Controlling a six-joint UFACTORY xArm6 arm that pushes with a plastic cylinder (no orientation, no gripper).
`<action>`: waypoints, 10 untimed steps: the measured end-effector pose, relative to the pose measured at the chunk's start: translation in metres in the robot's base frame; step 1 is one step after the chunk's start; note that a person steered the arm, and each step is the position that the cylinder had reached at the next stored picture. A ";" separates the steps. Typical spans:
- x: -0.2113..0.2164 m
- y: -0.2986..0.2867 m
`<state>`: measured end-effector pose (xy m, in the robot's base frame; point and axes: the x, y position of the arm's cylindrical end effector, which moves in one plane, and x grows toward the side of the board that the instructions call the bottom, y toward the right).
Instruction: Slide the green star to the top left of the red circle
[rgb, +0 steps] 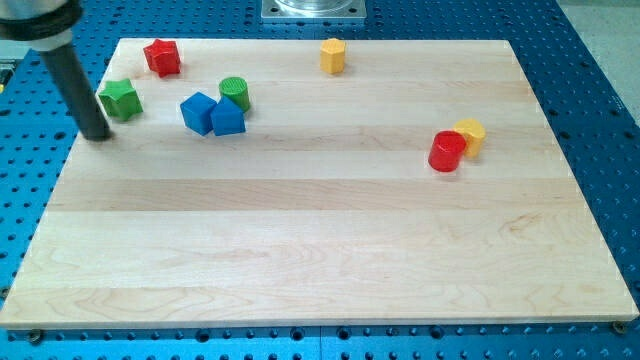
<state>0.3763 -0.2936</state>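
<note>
The green star (121, 99) lies near the board's left edge at the view's upper left. The red circle (447, 152) stands at the view's right, touching a yellow block (470, 135) on its upper right. My tip (97, 136) rests on the board just below and to the left of the green star, very close to it; whether it touches cannot be told. The dark rod rises from it toward the view's top left.
A red star (161, 57) lies above the green star. A green cylinder (235, 93) and two touching blue blocks (199, 112) (228, 118) lie right of the green star. A yellow hexagon (333, 55) sits near the top edge. The wooden board (320, 250) lies on a blue perforated table.
</note>
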 end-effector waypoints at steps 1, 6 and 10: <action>-0.041 0.023; -0.100 0.258; -0.047 0.205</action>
<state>0.3293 -0.0889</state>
